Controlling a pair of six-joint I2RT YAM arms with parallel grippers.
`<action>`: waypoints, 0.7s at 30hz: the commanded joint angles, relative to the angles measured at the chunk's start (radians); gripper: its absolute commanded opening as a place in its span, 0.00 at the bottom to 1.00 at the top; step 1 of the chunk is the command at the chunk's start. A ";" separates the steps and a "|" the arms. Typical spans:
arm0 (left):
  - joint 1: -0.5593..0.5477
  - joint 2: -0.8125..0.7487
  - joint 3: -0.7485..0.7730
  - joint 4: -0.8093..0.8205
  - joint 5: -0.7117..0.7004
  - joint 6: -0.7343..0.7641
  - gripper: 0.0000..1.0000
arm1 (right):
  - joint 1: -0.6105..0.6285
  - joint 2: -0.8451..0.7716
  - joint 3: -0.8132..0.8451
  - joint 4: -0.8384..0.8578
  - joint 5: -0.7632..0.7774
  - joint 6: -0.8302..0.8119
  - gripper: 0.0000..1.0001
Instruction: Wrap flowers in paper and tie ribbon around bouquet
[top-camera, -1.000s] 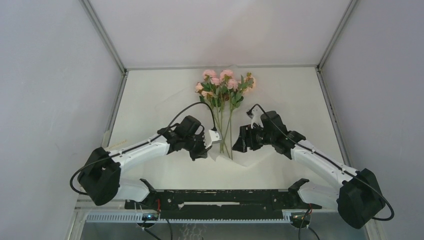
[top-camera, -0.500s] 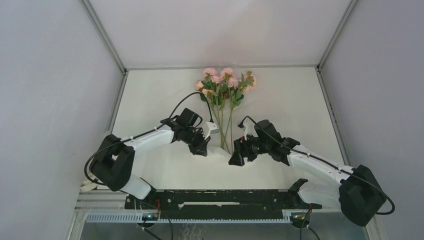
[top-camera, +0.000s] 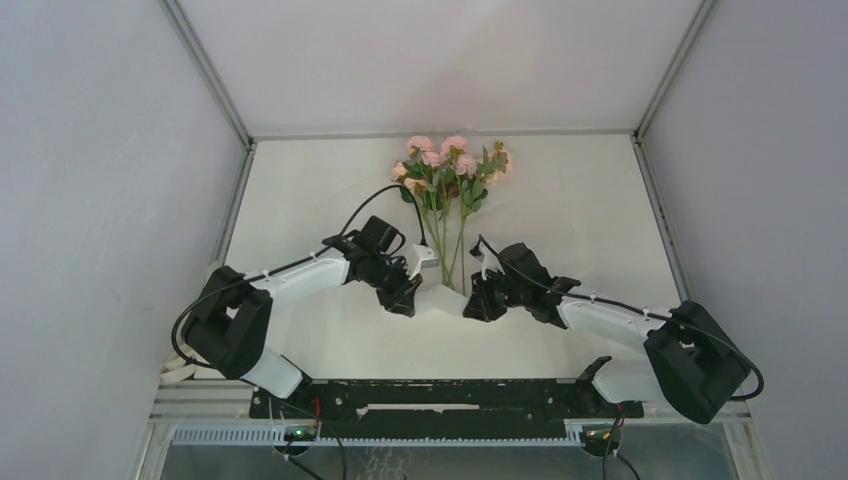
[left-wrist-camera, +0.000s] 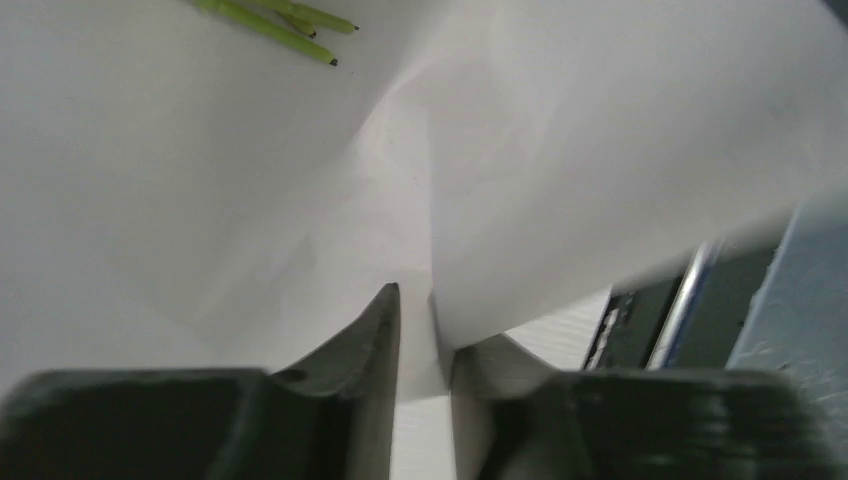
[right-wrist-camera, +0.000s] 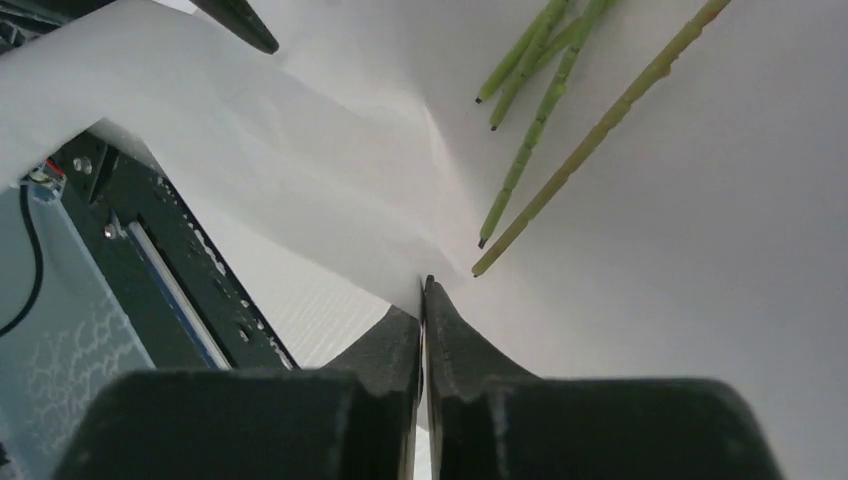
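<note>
The flowers (top-camera: 450, 168), pink roses on long green stems (right-wrist-camera: 560, 150), lie on the paper (top-camera: 560, 215), a thin white sheet spread on the table. The sheet's near corner (top-camera: 440, 298) is lifted into a fold between the two grippers. My right gripper (right-wrist-camera: 424, 285) (top-camera: 474, 303) is shut on the paper's edge (right-wrist-camera: 300, 170), just beside the stem ends. My left gripper (left-wrist-camera: 425, 315) (top-camera: 412, 298) has its jaws a narrow gap apart, with the paper's fold (left-wrist-camera: 600, 150) lying loosely between them and draped over one finger. The ribbon and a wrapped bouquet are out of view.
A black rail (top-camera: 440, 395) and a white slotted strip (top-camera: 400, 435) run along the near edge behind the arms. Grey walls (top-camera: 110, 200) close in the table on three sides. The left arm's black cable (top-camera: 365, 207) arcs above the sheet.
My right gripper has moved in to the left and shut on the lifted paper corner. My left gripper's jaws have eased slightly apart; it shifted back and down earlier.
</note>
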 joint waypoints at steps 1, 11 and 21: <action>0.006 -0.037 0.062 -0.054 0.011 0.081 0.51 | -0.009 -0.018 0.007 0.080 -0.028 -0.007 0.00; 0.162 -0.128 0.273 -0.728 -0.252 0.320 0.83 | -0.126 0.026 0.022 0.054 -0.184 0.096 0.00; 0.039 -0.280 0.199 -0.607 -0.371 0.271 0.81 | -0.103 0.060 0.076 -0.032 -0.152 0.144 0.00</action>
